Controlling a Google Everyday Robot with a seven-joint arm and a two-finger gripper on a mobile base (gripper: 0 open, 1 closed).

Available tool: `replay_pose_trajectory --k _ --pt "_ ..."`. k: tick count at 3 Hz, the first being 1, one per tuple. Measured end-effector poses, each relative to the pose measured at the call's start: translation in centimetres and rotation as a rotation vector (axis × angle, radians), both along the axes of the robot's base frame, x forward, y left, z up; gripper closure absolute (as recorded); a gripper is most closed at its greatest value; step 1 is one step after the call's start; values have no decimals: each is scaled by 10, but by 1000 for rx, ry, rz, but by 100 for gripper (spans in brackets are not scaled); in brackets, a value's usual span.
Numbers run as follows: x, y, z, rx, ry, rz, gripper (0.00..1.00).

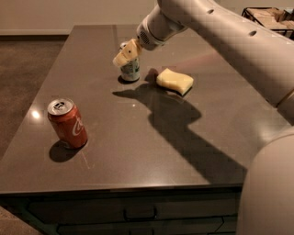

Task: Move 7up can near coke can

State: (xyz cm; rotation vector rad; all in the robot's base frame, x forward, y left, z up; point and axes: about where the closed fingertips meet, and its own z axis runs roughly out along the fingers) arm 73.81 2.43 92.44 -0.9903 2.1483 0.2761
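Note:
The 7up can (130, 69), silvery with green markings, stands upright at the far middle of the dark table (138, 151). My gripper (126, 54), with beige tips, is at the top of this can and covers its upper part. The can's base rests on the table. The coke can (68, 123), red with white script, stands upright at the near left of the table, well apart from the 7up can. My arm reaches in from the right.
A yellow sponge (174, 81) lies just right of the 7up can. My arm's bulk (257, 69) fills the right side and casts a long shadow across the table's middle. A wire basket (268, 13) sits at the far right.

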Motion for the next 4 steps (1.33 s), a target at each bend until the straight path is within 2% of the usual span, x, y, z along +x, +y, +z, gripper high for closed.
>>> replay_pose_trajectory --k 1,2,4 --pt "3 13 -10 -1 16 15 0" --pt "6 17 -15 12 31 25 15" --pt "-6 35 -5 61 28 95 61"
